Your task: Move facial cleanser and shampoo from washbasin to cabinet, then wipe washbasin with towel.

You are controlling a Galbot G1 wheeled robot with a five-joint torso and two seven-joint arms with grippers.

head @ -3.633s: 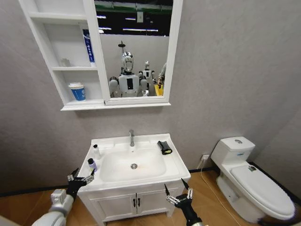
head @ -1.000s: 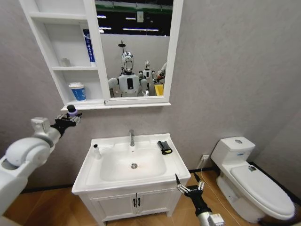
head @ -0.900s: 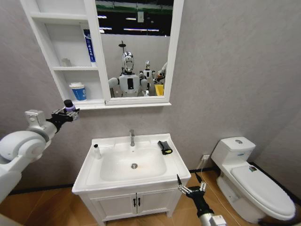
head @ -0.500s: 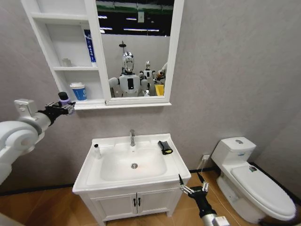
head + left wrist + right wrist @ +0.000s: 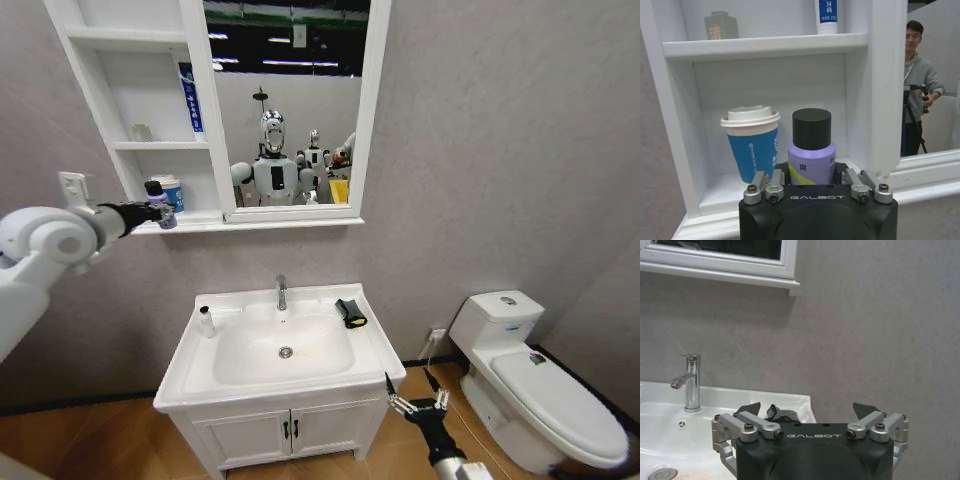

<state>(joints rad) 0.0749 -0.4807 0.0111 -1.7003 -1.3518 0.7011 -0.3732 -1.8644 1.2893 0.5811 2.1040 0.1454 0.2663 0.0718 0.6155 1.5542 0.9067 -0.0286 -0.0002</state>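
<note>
Gripping a purple bottle [image 5: 811, 150] at the cabinet's [image 5: 110, 145] bottom shelf edge, the left gripper [image 5: 160, 212] nears a cup [image 5: 751, 142]; the right gripper [image 5: 417, 403] hangs spread wide.

Your left gripper [image 5: 812, 186] body covered the lower part of the purple bottle [image 5: 811, 150], so you could not see its fingers on it. The bottle also hid part of the blue cup [image 5: 169, 191] in the head view. The tube [image 5: 826, 15] on the middle shelf was cut off by the picture edge. The towel [image 5: 781, 414] was mostly hidden behind your right gripper [image 5: 808, 412].
</note>
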